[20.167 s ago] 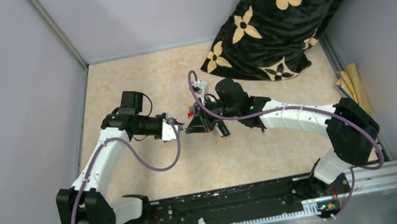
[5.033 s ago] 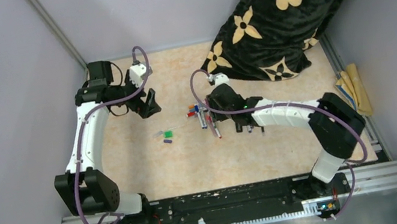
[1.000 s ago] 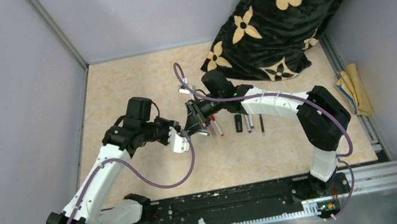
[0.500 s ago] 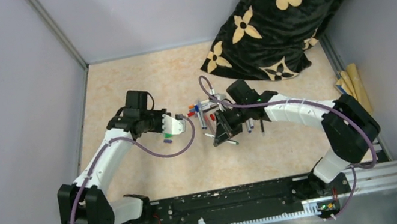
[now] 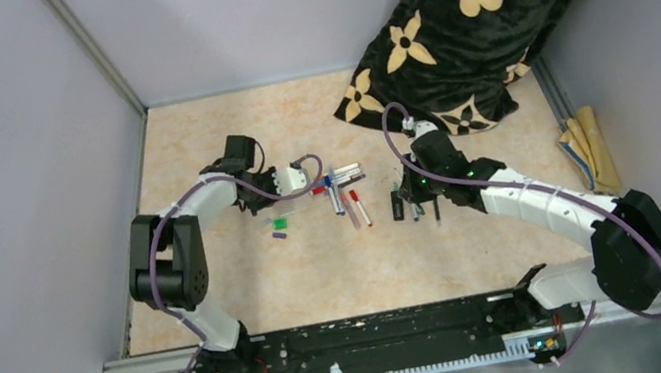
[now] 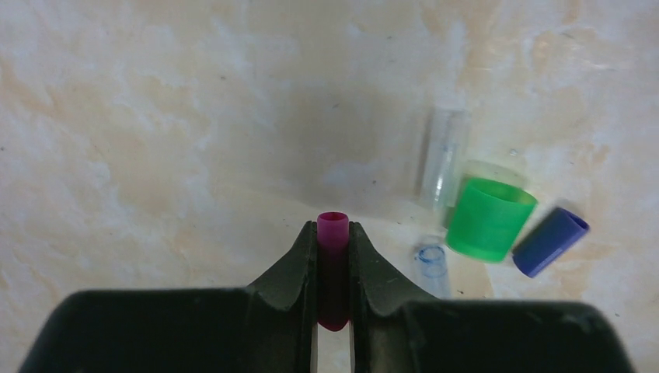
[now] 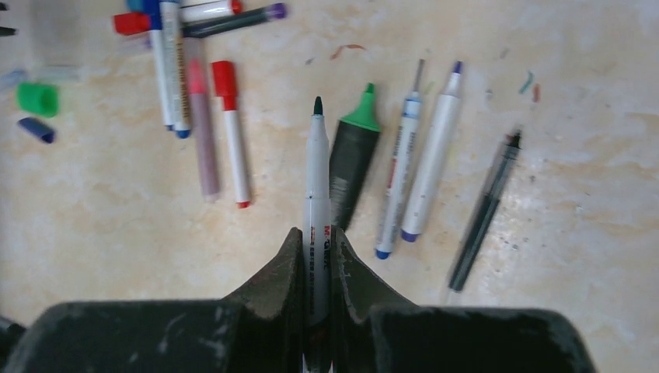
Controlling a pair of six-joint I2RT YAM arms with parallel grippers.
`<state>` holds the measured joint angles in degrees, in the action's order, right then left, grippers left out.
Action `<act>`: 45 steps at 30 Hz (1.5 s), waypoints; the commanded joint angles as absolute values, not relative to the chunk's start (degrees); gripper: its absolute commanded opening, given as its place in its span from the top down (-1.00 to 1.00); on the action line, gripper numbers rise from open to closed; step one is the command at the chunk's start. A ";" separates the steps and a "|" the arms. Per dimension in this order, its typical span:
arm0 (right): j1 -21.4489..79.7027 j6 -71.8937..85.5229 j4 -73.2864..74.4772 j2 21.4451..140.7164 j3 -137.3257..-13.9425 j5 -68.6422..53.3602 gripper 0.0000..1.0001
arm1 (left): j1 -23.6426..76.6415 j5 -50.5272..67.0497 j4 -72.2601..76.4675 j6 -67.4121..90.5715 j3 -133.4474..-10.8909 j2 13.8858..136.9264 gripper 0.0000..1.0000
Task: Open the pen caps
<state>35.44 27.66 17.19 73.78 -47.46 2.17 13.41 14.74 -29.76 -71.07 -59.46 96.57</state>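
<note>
My left gripper [image 6: 332, 227] is shut on a small magenta pen cap [image 6: 332, 233], open end forward, just above the table; in the top view it [image 5: 293, 181] is left of the pen pile [image 5: 338, 183]. A green cap [image 6: 489, 219], a blue cap [image 6: 550, 231] and a clear cap [image 6: 443, 155] lie to its right. My right gripper [image 7: 316, 237] is shut on a white pen [image 7: 316, 163] with a bare dark green tip. That pen lies beside a black and green marker [image 7: 350, 159] and two white pens [image 7: 420, 163].
A thin dark stick [image 7: 483, 206] lies right of the white pens. Red-ended pens [image 7: 233, 132] and more capped pens [image 7: 175, 47] lie at the left. A black flowered blanket [image 5: 479, 9] fills the back right corner. A yellowish cloth [image 5: 589, 148] lies by the right wall.
My left gripper has moved down toward the table. My right gripper has moved right and back with its pen, over the row of pens by the black and green marker.
</note>
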 commanded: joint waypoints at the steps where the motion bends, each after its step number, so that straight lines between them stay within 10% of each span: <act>1: 34.15 30.05 13.42 74.92 -45.19 11.33 1.00 | 12.74 14.24 -27.86 -64.35 -62.71 100.27 0.77; 27: 28.51 27.02 3.30 87.83 -43.63 11.48 0.78 | 9.13 30.53 -45.81 -47.21 -76.59 94.35 -0.94; 45: 27.91 26.62 5.04 86.67 -44.16 12.08 0.39 | 5.79 36.96 -50.40 -42.32 -77.32 84.95 -0.97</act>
<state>28.29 27.44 4.16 90.06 -43.48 11.27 6.63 33.91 -48.58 -44.18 -75.35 86.74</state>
